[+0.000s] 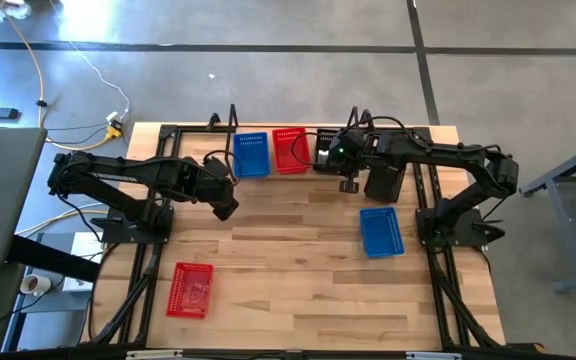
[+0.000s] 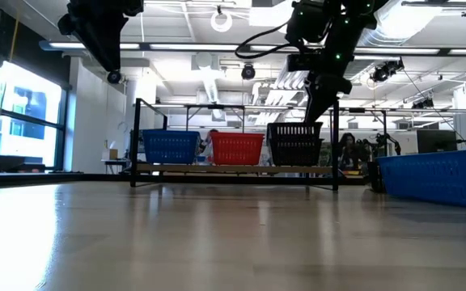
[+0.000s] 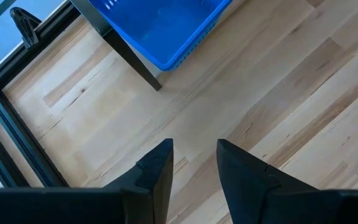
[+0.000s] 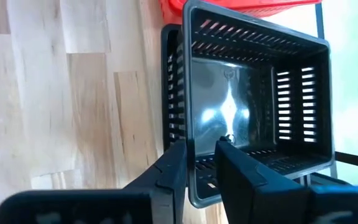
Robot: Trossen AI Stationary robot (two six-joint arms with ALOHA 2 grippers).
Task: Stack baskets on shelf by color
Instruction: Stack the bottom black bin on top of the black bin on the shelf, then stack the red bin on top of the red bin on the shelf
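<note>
The shelf stands at the table's far edge and carries a blue basket, a red basket and a black basket, side by side. In the right wrist view the black basket sits nested in another black one. My right gripper comes down on it from above. My left gripper hovers open over bare table, near the shelf's blue basket. One more blue basket and one more red basket lie on the table. My right gripper straddles one wall of the upper black basket at its rim, one finger outside and one finger inside, pointing down from above. The basket stays upright, nested in the black basket below it on the shelf.
The shelf's black wire uprights flank the baskets, and one shows close to my left gripper. A black frame runs along the table's edges. Open wood lies in the table's middle and near part.
</note>
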